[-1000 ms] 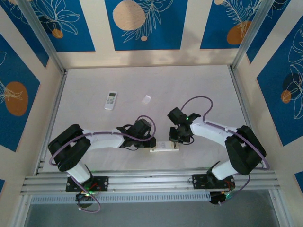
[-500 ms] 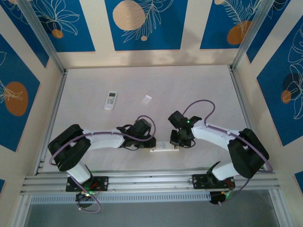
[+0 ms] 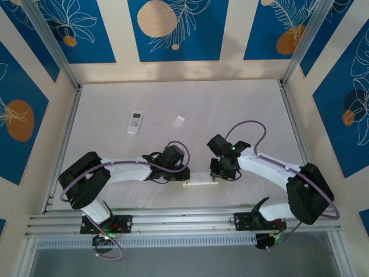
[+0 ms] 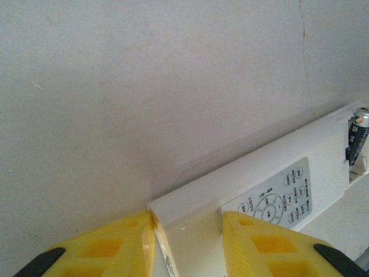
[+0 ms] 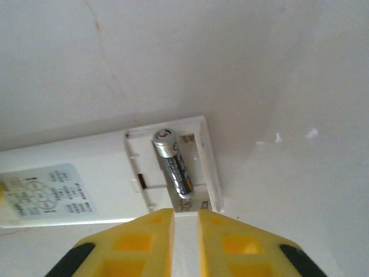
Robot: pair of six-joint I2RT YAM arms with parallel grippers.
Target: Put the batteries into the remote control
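Battery [image 5: 173,164] seems slanted in the remote [image 4: 242,173]; right gripper [image 5: 185,224], slightly apart and empty, should press it flat while left gripper [image 4: 187,231] clamps the remote's end.

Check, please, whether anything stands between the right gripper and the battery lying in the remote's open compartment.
Nothing visible does. The battery lies uncovered in the open compartment of the remote, and the right gripper, jaws narrowly parted, is right at its near end. The left gripper clamps the remote's other end, clear of the compartment.
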